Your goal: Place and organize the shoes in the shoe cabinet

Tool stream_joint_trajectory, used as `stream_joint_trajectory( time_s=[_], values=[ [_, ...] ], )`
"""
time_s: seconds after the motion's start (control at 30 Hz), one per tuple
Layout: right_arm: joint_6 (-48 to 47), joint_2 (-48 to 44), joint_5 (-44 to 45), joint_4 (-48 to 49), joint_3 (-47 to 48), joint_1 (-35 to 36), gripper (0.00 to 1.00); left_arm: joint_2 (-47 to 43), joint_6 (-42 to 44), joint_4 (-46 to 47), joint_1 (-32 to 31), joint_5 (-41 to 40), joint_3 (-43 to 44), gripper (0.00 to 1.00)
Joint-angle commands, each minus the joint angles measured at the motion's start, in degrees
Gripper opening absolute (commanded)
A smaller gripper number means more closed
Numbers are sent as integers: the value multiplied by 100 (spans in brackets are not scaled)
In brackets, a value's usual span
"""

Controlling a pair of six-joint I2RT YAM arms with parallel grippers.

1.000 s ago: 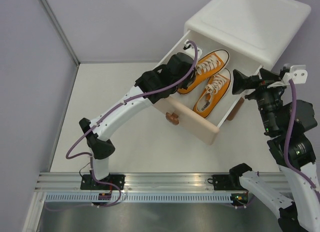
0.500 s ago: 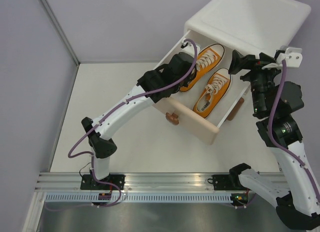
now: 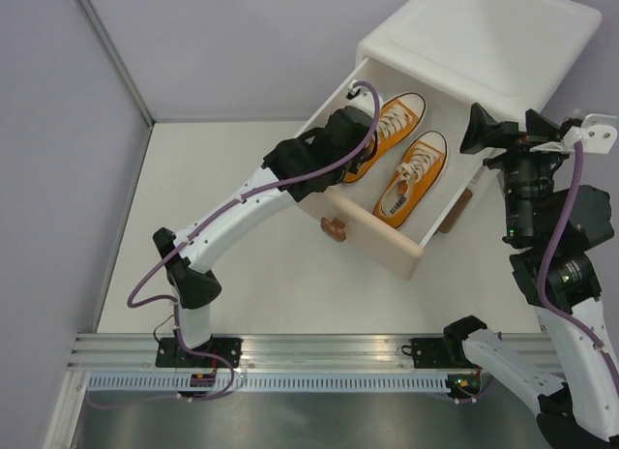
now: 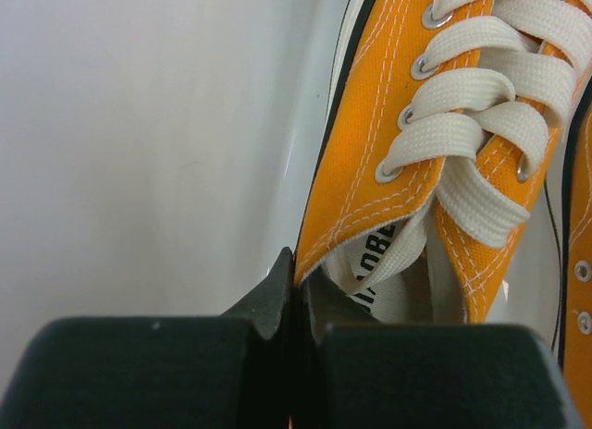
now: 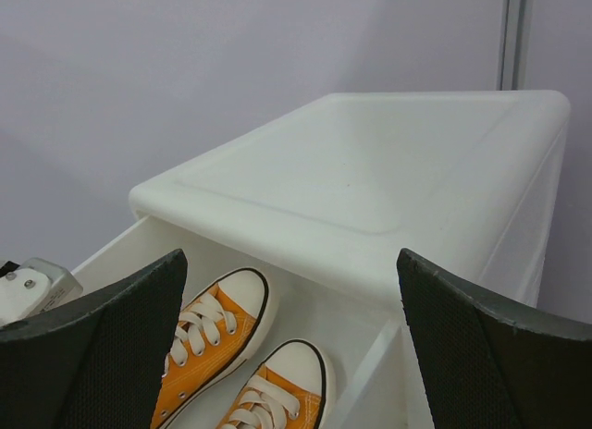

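1. Table [image 3: 242,265]: white top. It carries the cabinet at its 1 o'clock corner, which leaves floor for the drawer to run out.
2. Cabinet [image 3: 493,52]: white, rounded, lid face up. Its mouth faces 7 o'clock, toward the arms.
3. Drawer [image 3: 387,248]: the beige upper one, pulled well out toward 7 o'clock so that both arms can reach in from above.
4. Held shoe [image 3: 392,125]: orange, lying along the drawer's 10 o'clock wall with its toe at 1 o'clock, under the cabinet lip. It sits close to the wall, probably to leave room beside it.
5. Free shoe [image 3: 416,173]: orange, just beside the held shoe at its 4 o'clock. It lies parallel, toe the same way, so the pair is lined up. Only this pair shows.
6. Left gripper [image 4: 296,274]: down inside the drawer with jaws closed, pinching the canvas collar at the heel end of the held shoe. That grip suits small shifts of the heel.
7. Right gripper [image 5: 291,355]: jaws spread wide and holding nothing. It hovers at 3 o'clock of the drawer, apart from it, likely keeping out of the left arm's way.
8. Knob [image 3: 334,227]: brown, on the drawer front at 7 o'clock, untouched.
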Motion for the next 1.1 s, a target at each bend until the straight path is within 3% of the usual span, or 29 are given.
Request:
stream_joint_trajectory(
  time_s=[0.0,0.6,1.07],
  values=[
    [-117,32,126,162,-31,24,98,-406,-60,217,-13,132,-53,2],
    [-310,120,38,233,-102,24,98,-283,-210,-55,-4,-139,-18,3],
    [-345,50,56,233,-172,24,98,-168,-342,-161,-4,1,-27,17]
  ],
)
